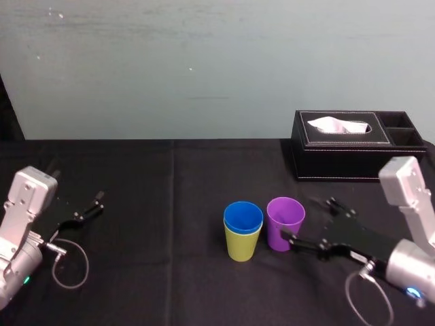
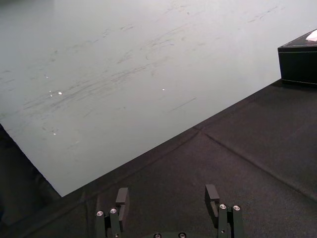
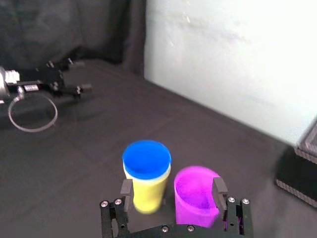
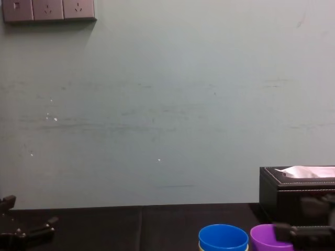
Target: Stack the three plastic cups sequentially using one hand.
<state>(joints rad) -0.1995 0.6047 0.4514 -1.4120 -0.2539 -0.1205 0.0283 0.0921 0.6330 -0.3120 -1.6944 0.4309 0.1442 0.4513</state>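
Note:
A blue cup sits nested inside a yellow-green cup at the middle of the black table. Just right of that pair a purple cup stands upright on its own. My right gripper hovers low beside the purple cup, open and holding nothing. In the right wrist view its fingertips spread wide just short of the purple cup and the yellow-green cup, which carries the blue cup. My left gripper rests open at the far left, also seen as.
A black tissue box with a white tissue stands at the back right, behind my right arm. A loose cable loop hangs by my left arm. A pale wall closes the table's far edge.

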